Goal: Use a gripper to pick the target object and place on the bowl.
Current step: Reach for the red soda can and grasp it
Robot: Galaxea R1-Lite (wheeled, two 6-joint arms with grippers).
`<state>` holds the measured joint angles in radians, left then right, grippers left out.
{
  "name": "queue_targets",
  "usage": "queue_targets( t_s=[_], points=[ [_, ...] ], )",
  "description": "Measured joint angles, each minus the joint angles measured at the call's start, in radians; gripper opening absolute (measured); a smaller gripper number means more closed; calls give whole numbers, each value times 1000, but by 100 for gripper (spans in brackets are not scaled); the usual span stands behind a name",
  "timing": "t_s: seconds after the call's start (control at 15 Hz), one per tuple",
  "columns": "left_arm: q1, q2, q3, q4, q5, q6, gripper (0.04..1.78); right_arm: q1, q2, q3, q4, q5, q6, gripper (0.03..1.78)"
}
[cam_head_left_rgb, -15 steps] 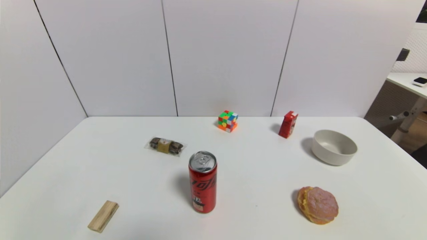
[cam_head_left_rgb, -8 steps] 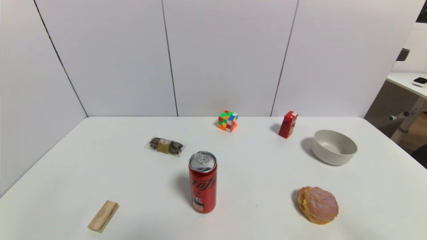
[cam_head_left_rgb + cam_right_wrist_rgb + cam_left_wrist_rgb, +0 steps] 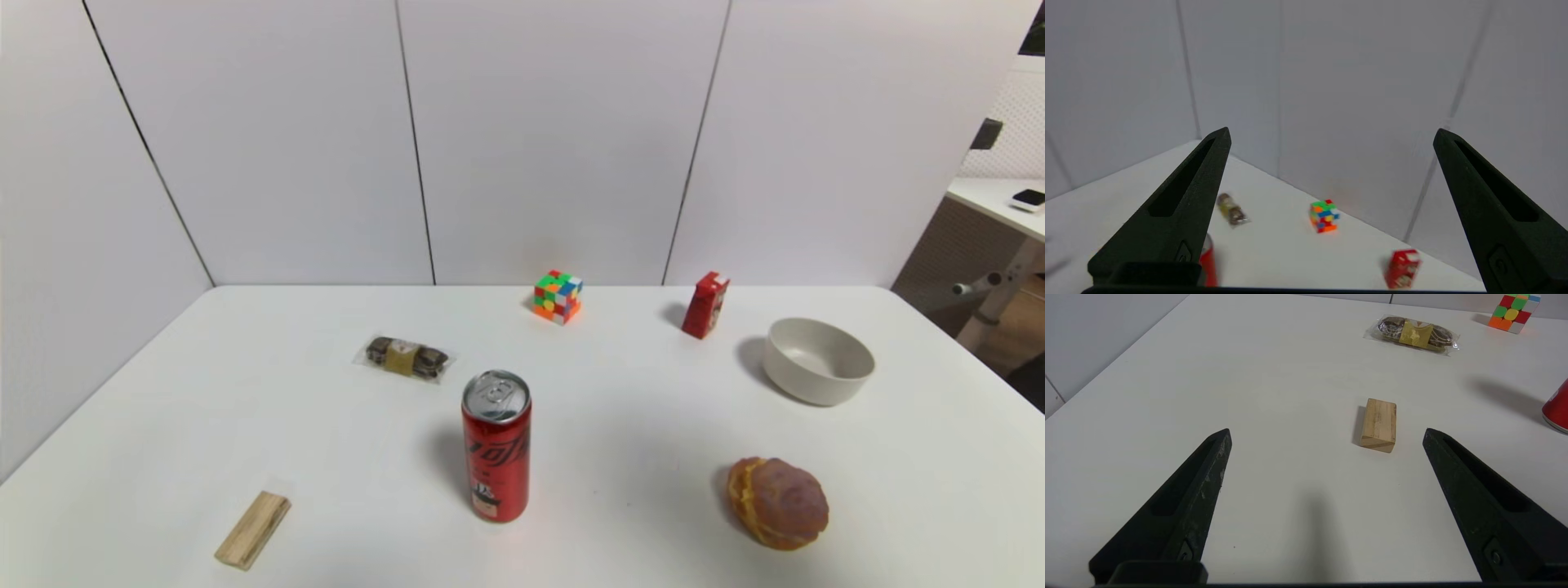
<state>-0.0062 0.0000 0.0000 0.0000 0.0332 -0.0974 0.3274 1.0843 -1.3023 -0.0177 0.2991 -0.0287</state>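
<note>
A tall slim red soda can (image 3: 496, 445) with a silver top stands upright near the table's middle front. It shows partly at the edge of the left wrist view (image 3: 1557, 410) and behind a finger in the right wrist view (image 3: 1209, 263). The off-white bowl (image 3: 818, 360) sits empty at the right rear. Neither gripper shows in the head view. My left gripper (image 3: 1327, 433) is open and empty above the table near the wooden block (image 3: 1379, 424). My right gripper (image 3: 1331, 136) is open and empty, raised and facing the back wall.
A wooden block (image 3: 253, 529) lies front left. A wrapped snack (image 3: 405, 358) lies left of the can. A colour cube (image 3: 558, 296) and a small red carton (image 3: 705, 305) stand at the back. A bun (image 3: 778, 502) lies front right. White walls enclose the table (image 3: 245, 408).
A shadow has spread over the bun and the table's front right. No object on the table has moved.
</note>
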Motion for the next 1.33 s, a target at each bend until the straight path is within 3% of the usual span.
queue_targets(
  t_s=[0.33,0.6,1.0,1.33],
  points=[
    [0,0,0,0,0,0,169,288,310,-137,-38,11,-22,171],
    [0,0,0,0,0,0,169,447,452,-74,-130,16,-2,171],
    [0,0,0,0,0,0,169,484,506,179,-306,66,29,171],
    [0,0,0,0,0,0,169,483,541,511,-731,73,28,171]
  ],
)
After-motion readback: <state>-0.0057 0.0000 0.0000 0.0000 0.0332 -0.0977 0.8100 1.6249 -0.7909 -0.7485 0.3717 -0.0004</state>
